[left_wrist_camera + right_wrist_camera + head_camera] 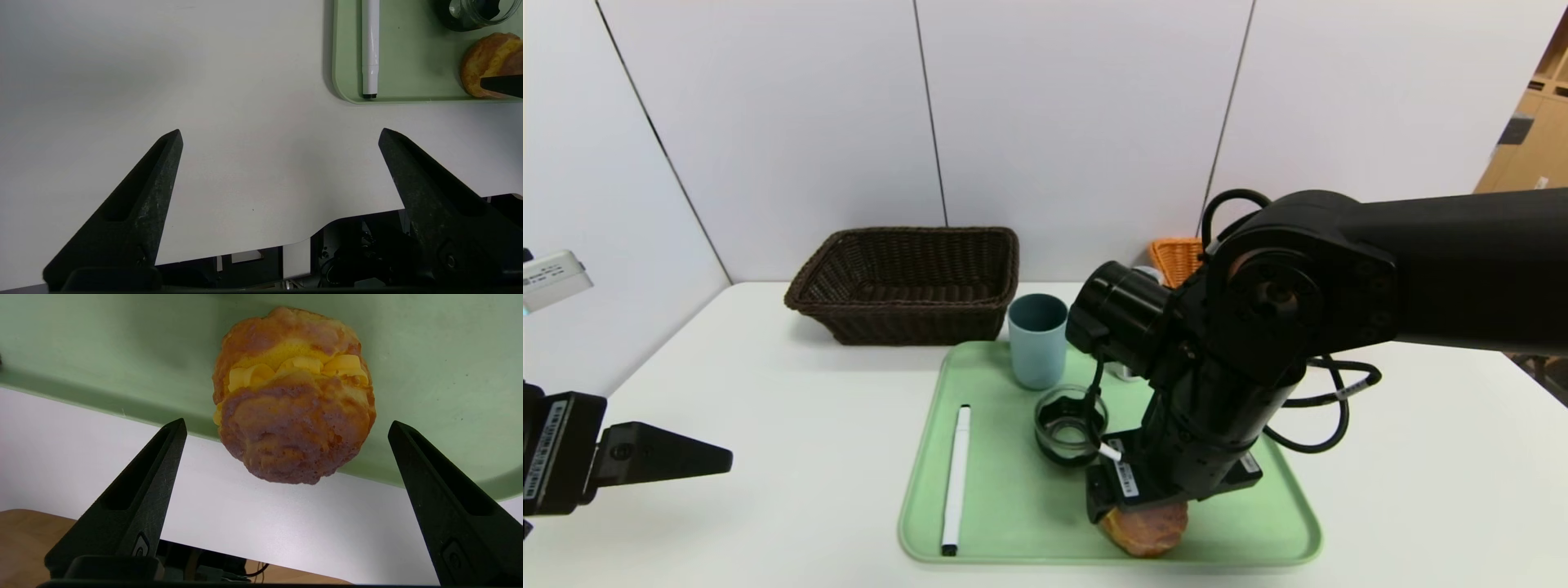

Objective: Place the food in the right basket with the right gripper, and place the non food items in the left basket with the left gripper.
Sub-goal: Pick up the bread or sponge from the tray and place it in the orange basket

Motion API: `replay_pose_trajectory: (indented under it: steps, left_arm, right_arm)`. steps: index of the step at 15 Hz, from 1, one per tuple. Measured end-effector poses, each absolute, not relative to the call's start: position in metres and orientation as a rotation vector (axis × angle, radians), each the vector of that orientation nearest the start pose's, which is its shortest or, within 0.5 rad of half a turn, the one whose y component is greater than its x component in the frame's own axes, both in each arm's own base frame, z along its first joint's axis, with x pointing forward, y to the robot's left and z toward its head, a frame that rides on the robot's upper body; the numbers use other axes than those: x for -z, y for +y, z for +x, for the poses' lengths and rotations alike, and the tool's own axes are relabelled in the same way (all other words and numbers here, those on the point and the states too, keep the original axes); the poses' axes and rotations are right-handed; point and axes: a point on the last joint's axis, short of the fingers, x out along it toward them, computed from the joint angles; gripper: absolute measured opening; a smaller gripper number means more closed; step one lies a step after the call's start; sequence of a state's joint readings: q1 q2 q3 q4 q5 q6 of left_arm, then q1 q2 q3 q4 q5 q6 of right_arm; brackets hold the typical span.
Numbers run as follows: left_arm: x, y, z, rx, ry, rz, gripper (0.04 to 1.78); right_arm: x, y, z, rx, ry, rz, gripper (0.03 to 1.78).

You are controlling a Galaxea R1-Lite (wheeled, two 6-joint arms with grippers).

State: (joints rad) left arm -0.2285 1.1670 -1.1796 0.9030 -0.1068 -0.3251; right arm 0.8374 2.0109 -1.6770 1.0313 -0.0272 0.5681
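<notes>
A golden-brown pastry [1147,531] with yellow filling lies at the near edge of the green tray [1013,506]. My right gripper [1142,513] is directly over it, open. In the right wrist view the pastry [292,404] sits partly between the spread fingers of the right gripper [287,424], untouched. A white pen [956,478], a blue cup [1037,339] and a glass jar [1068,425] are also on the tray. My left gripper [723,461] is open and empty over bare table at the near left [280,136].
A dark brown wicker basket [907,282] stands behind the tray at the back left. An orange basket [1176,260] at the back right is mostly hidden by my right arm. The left wrist view shows the pen [370,45] and the pastry [486,61].
</notes>
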Motion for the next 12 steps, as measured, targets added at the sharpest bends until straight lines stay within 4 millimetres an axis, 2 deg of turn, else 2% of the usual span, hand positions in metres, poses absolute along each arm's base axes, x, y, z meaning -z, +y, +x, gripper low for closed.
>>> replay_pose_trajectory:
  steps: [12]
  left_arm:
    - [-0.272,-0.029,0.116,0.161,0.941,-0.249,1.69]
  right_arm:
    - [-0.164,0.261,0.236,-0.262,1.413,-0.115,1.7]
